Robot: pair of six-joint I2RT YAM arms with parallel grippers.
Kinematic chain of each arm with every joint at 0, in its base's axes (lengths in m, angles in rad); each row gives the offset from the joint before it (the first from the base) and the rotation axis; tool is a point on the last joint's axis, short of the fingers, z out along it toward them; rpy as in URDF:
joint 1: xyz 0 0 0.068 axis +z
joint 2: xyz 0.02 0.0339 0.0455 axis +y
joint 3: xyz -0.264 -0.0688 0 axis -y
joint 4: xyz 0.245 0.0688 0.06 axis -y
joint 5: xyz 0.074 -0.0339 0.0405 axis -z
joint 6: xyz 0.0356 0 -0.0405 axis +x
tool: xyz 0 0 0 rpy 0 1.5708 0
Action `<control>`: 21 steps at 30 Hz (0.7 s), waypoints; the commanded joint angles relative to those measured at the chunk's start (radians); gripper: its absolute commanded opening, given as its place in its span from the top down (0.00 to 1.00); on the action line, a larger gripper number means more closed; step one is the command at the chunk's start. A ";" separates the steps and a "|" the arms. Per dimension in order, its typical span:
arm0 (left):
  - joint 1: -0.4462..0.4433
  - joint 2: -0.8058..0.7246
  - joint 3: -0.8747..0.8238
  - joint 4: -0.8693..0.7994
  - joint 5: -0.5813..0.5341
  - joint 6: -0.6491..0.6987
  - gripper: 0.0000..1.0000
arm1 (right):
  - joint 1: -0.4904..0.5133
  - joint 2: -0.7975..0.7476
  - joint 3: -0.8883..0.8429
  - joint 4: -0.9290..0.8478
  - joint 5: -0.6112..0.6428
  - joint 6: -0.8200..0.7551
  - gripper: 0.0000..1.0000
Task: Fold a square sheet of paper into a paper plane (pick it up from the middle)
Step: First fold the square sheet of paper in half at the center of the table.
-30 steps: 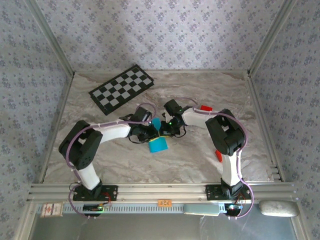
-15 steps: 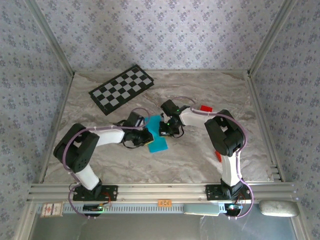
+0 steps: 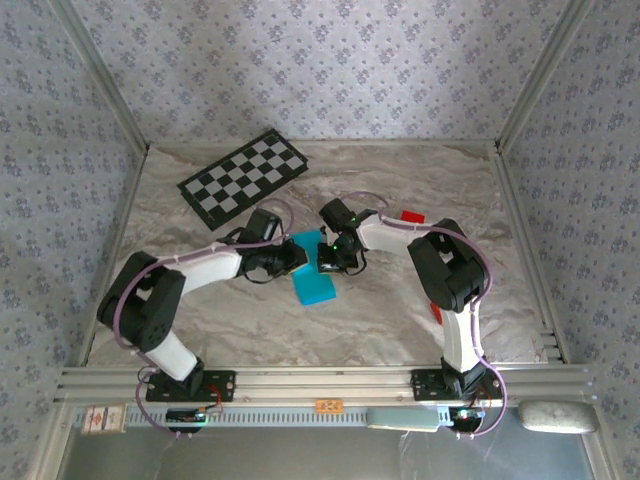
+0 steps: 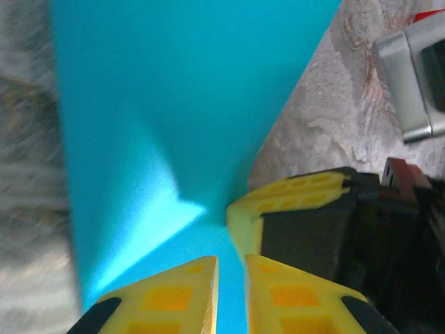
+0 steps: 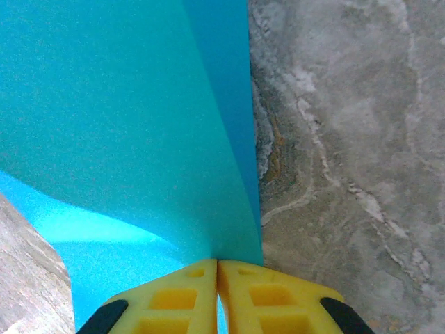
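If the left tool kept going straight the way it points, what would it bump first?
Probably the thin bright cyan paper sheet, which spreads right ahead of the left tool. The right tool has a yellow finger close alongside, so it might brush that; depth is unclear.

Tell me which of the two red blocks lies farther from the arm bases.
The far red block, just beyond the right forearm toward the back wall. The near red block sits closer to the bases, beside the right arm's upright link.
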 commanded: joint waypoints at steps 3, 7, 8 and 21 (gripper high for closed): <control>-0.002 0.118 0.024 0.044 0.043 0.021 0.83 | -0.013 0.125 -0.080 -0.150 0.234 -0.025 0.87; 0.019 0.139 0.009 0.028 0.017 0.055 0.83 | -0.014 0.124 -0.082 -0.159 0.242 -0.042 0.87; 0.034 0.140 0.001 0.018 0.007 0.068 0.83 | -0.013 0.124 -0.081 -0.163 0.247 -0.047 0.87; 0.151 -0.026 -0.044 -0.044 0.055 0.127 0.84 | -0.013 0.121 -0.062 -0.192 0.294 -0.094 0.87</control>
